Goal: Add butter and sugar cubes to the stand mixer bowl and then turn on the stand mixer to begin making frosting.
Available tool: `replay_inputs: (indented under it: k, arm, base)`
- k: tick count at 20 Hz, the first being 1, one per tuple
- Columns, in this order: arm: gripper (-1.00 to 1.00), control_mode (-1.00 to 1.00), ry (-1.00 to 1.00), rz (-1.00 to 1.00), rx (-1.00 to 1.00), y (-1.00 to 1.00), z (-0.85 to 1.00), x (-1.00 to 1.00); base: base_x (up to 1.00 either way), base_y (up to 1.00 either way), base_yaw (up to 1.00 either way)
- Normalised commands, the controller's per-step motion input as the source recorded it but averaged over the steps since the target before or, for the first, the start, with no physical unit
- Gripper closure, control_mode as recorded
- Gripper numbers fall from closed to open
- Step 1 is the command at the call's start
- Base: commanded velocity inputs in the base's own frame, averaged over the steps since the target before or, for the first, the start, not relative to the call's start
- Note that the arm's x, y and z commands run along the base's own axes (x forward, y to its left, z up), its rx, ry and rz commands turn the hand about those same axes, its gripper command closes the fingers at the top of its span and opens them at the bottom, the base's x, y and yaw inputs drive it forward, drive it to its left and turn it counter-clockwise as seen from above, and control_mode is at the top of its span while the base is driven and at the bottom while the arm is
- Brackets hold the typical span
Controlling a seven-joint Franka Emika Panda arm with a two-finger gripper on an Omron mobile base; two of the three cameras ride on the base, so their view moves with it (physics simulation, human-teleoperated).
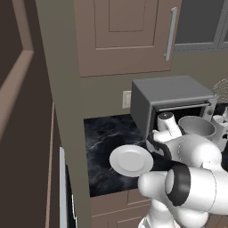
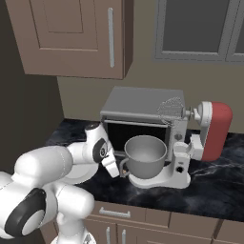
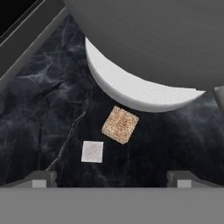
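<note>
The two sugar cubes lie on the black marble counter, the tan-brown one (image 3: 120, 124) just ahead of the whitish one (image 3: 92, 151). They sit right in front of the stand mixer's white base (image 3: 131, 89), below the grey stand mixer bowl (image 3: 153, 35). My gripper (image 3: 113, 179) hovers over them, open, its tips far apart with nothing between them. From the right base view the gripper (image 2: 113, 167) points down beside the bowl (image 2: 145, 153), left of the stand mixer (image 2: 209, 131) with its red head. The butter is out of view.
A grey microwave (image 2: 138, 106) with its door shut stands right behind the bowl. A flat white plate (image 1: 131, 160) rests on the counter to the left of my arm. Wall cabinets (image 1: 124, 35) hang above, and the counter's front edge (image 2: 143, 202) is close.
</note>
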Motion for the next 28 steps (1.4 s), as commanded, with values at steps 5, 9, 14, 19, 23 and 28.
replay_inputs:
  k: [5, 9, 14, 19, 23, 28]
  arm:
    - [-1.00, -1.00, 0.00, -0.03, 0.00, -0.02, 0.00, 0.08]
    - [-1.00, -1.00, 0.00, -0.08, 0.00, 0.00, -0.11, 0.02]
    - [-1.00, -1.00, 0.00, -0.09, 0.00, -0.02, -0.10, 0.00]
    - [-1.00, -1.00, 0.00, -0.02, 0.01, -0.13, -0.08, 0.01]
    - [-1.00, -1.00, 0.00, 0.00, 0.03, -0.16, -0.07, 0.01]
    - [-1.00, -1.00, 0.00, 0.00, 0.03, -0.05, -0.09, 0.08]
  base:
    - [0.00, 0.00, 0.00]
    - [0.00, 0.00, 0.00]
    - [0.00, 0.00, 0.00]
    - [0.00, 0.00, 0.00]
    - [0.00, 0.00, 0.00]
    - [0.00, 0.00, 0.00]
